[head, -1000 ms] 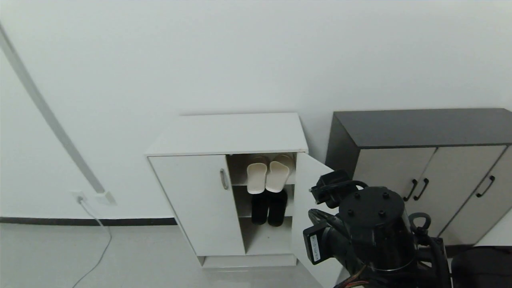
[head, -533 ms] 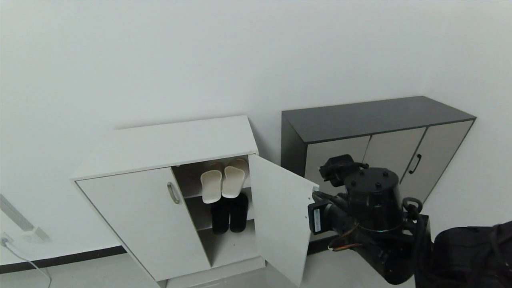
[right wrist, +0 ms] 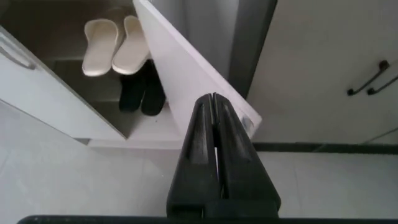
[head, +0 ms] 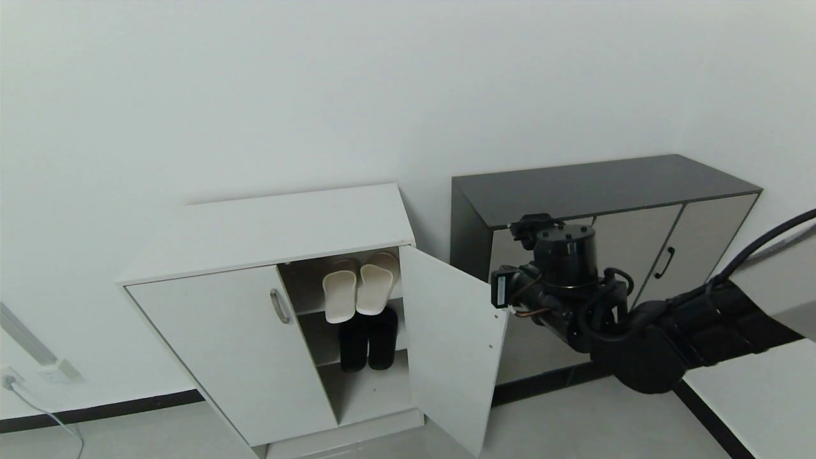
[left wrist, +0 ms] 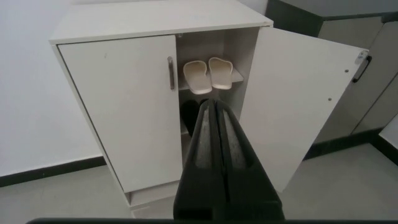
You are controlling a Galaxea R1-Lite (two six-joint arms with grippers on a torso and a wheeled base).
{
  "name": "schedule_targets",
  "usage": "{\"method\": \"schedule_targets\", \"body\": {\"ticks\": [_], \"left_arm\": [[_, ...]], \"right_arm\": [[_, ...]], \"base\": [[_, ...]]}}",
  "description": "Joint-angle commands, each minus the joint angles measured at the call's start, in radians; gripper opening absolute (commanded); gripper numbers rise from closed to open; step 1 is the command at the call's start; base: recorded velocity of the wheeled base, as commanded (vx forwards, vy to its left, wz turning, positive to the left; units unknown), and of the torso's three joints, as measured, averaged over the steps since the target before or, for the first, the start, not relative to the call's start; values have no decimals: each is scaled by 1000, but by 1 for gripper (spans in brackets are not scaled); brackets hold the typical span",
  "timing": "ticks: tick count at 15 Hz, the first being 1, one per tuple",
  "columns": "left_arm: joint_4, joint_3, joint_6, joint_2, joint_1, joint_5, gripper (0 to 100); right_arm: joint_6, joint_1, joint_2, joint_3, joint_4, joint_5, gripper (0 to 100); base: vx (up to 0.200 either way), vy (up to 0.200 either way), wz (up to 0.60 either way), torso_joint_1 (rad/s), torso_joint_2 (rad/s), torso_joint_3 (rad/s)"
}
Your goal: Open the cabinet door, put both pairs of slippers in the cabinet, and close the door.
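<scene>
Now, white cabinet [head: 274,223]: stands against the wall on the floor, just beside a dark-topped cabinet [head: 605,182] on its right.
Right door [head: 449,344]: swung open, its free edge pointing out into the room.
Left door [head: 236,350]: closed, with a metal handle [head: 278,306] near its inner edge.
Cream slippers [head: 357,290]: inside the white cabinet on the upper shelf, side by side and touching, their ends hanging over the front edge of the shelf.
Black slippers [head: 368,341]: on the shelf directly below the cream pair, side by side, also jutting past the shelf front.
Right arm [head: 561,280]: reaches in from the right, its wrist just beside the free edge of the open door, on the door's outer side.
Right gripper [right wrist: 213,98]: fingers pressed together with nothing between them; the tips lie close to the door's outer edge, but whether they touch it cannot be told.
Left gripper [left wrist: 213,102]: fingers together and holding nothing, facing the cabinet front, well apart from it.
Dark-topped cabinet doors: grey, closed, with black handles [head: 666,261].
Wall socket [head: 9,382]: low on the wall to the left, with a cable running down from it.
</scene>
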Motion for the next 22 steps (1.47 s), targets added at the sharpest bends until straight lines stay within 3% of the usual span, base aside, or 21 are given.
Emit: {"method": "schedule_targets", "body": {"ticks": [1,8,22], "left_arm": [[0,0,0,0,-2,0,0],[0,0,0,0,-2,0,0],[0,0,0,0,-2,0,0]], "right_arm": [[0,-45,85,-67,1,18,0],[0,-100,178,-133,10,42,0],[2,-66,192,-99,10,42,0]], "base": [[0,0,0,0,0,0],[0,0,0,0,0,0],[0,0,0,0,0,0]]}}
